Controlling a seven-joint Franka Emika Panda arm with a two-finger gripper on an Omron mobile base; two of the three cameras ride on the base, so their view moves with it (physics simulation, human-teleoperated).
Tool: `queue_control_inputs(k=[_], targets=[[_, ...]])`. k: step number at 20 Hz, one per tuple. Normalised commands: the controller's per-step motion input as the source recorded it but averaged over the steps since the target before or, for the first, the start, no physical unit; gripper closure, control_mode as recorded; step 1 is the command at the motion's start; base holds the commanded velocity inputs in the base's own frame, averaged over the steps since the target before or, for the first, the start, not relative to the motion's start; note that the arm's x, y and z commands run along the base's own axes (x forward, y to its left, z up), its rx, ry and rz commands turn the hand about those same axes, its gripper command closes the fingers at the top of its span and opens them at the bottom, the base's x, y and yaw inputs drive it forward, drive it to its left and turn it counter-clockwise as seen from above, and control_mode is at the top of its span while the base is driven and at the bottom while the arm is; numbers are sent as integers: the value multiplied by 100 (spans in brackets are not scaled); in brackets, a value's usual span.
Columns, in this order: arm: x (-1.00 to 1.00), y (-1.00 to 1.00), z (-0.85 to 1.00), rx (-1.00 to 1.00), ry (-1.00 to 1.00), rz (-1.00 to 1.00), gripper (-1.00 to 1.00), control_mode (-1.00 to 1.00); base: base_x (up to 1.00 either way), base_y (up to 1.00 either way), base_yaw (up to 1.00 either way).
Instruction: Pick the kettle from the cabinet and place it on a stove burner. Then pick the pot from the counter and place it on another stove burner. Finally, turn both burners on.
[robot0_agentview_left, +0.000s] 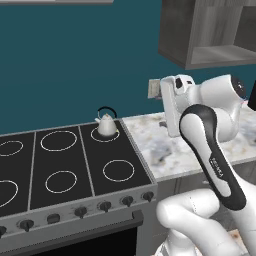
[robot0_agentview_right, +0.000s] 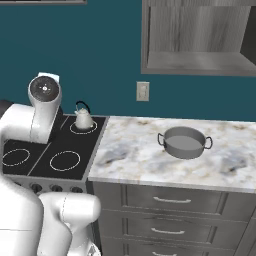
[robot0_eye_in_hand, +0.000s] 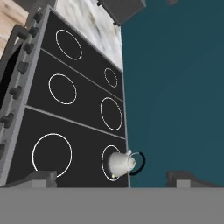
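Kettle (robot0_agentview_left: 106, 126) upright on back-right burner (robot0_agentview_left: 105, 135), handle arching over top. Pot (robot0_agentview_right: 184, 142) upright on counter (robot0_agentview_right: 135, 150). Fingers (robot0_eye_in_hand: 41, 178) wide apart, holding nothing.

The black glass cooktop (robot0_agentview_left: 75, 160) is seen from behind the arm's left, looking forward and down. The white-grey marble counter (robot0_agentview_right: 135, 150) is viewed from the right. Both views share the small white kettle (robot0_agentview_left: 106, 125); it is seen sideways and nearer in the hand view.

Kettle (robot0_agentview_left: 106, 126) upright on burner (robot0_agentview_left: 105, 134); pot (robot0_agentview_right: 184, 142) on counter (robot0_agentview_right: 130, 152).
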Motion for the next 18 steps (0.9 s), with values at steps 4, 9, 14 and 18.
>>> queue_control_inputs(k=[4,9,14,18], targets=[[-34,-25,-18,0,0,-9,-100,-100,0,0,0],[0,0,0,0,0,0,-100,-100,0,0,0],[0,-3,0,0,0,0,-100,-100,0,0,0],[0,-5,0,0,0,0,-100,100,0,-13,-1]])
